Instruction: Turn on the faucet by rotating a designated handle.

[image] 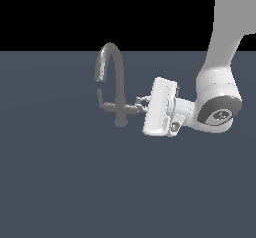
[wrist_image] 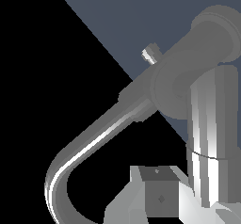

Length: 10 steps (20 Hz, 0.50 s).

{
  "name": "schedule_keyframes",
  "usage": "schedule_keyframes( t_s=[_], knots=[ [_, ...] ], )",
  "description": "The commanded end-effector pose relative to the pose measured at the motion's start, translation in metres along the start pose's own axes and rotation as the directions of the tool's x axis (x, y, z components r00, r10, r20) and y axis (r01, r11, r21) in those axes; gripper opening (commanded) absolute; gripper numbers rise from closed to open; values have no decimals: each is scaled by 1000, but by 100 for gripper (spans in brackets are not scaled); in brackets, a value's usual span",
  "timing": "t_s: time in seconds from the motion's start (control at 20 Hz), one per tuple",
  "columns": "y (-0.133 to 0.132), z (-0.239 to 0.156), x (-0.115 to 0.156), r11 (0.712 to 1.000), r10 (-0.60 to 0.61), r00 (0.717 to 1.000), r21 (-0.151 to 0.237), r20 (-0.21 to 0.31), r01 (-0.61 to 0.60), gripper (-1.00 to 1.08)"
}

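Note:
The dull-grey gooseneck faucet (image: 119, 89) stands on the dark floor, its spout tip turned down toward the exterior view's left. The handle (image: 131, 108) branches from the stem toward the exterior view's right, opposite the spout tip. The matching lever (image: 102, 102) is on the spout-tip side. My gripper (image: 140, 105) reaches in level from the exterior view's right, open, with its fingertips on either side of the handle's end. In the wrist view the handle (wrist_image: 207, 143) runs close in between my fingers (wrist_image: 157, 197), and the arched spout (wrist_image: 89, 145) curves away behind.
The white arm (image: 222, 57) comes down from the upper right of the exterior view. The flat dark blue-grey floor (image: 75, 182) stretches around the faucet's round base (image: 120, 124).

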<state>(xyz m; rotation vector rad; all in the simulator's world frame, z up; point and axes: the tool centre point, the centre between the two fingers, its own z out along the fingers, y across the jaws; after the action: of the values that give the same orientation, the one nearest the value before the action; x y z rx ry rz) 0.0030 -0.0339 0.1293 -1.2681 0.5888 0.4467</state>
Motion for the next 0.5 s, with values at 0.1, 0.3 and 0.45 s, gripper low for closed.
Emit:
schedule_keyframes(
  t_s=[0.1,0.3,0.45],
  knots=[
    [1,-11,5,1000,-10,1000,-6,-13,10,-100],
    [11,-14,9,1000,-2,1000,-6,-13,2,-100],
    [24,-17,19,1000,16,1000,-5,-14,-16,-100]
  ],
)
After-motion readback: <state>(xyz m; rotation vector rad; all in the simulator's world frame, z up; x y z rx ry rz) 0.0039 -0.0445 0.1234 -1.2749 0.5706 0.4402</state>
